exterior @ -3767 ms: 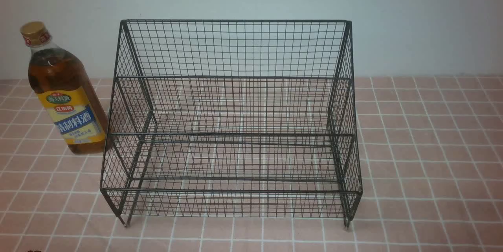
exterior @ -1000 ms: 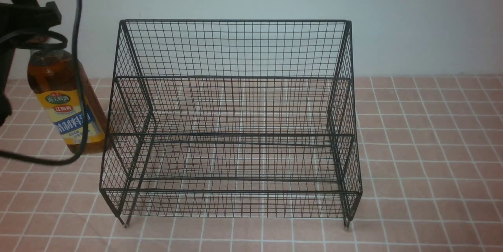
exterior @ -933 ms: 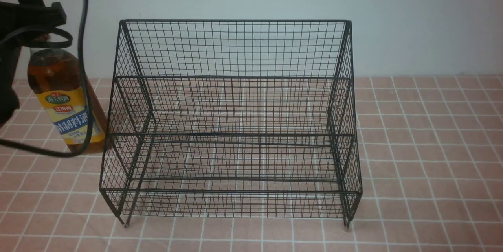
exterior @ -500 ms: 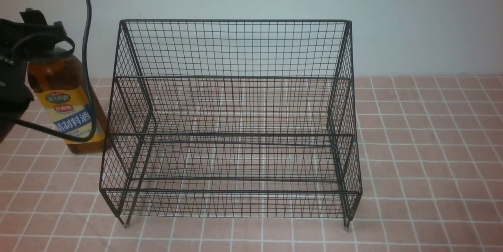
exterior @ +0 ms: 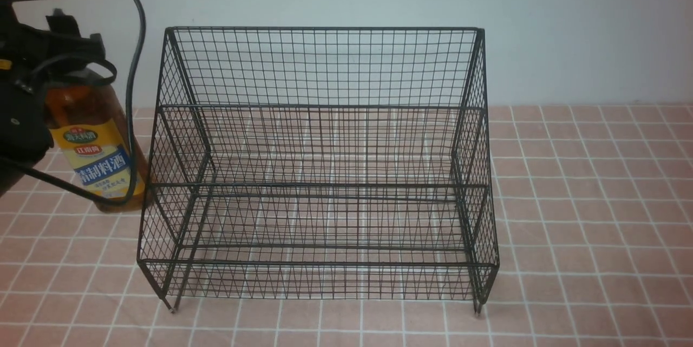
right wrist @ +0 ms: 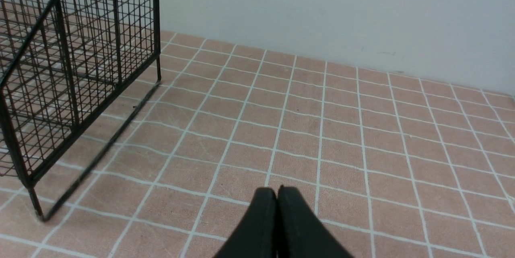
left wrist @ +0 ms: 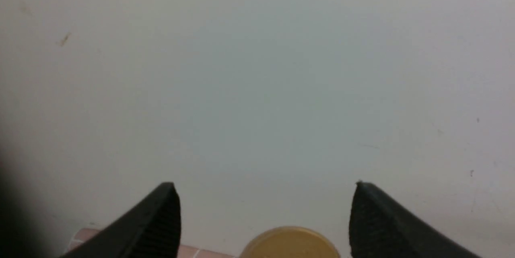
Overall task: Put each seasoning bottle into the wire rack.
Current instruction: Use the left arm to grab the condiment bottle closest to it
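Note:
The seasoning bottle (exterior: 97, 160), amber liquid behind a yellow-and-blue label, stands upright on the tiles just left of the wire rack (exterior: 325, 174). My left gripper (exterior: 76, 46) is at the bottle's top and hides neck and cap in the front view. In the left wrist view that gripper (left wrist: 265, 188) is open, and the gold cap (left wrist: 289, 245) sits low between the two fingers without touching either. The right gripper (right wrist: 277, 190) is shut on nothing, low over the tiles to the right of the rack (right wrist: 60, 69). All three tiers of the rack hold nothing.
A black cable (exterior: 132, 71) from the left arm loops down in front of the bottle, close to the rack's left side. A pale wall (exterior: 541, 22) runs close behind the rack. Pink tiled surface (exterior: 584, 217) stretches to the rack's right and front.
The left arm has come in from the left edge and shifted up over the bottle's top, hiding the cap. Its cable swung toward the rack. The bottle and rack stayed put.

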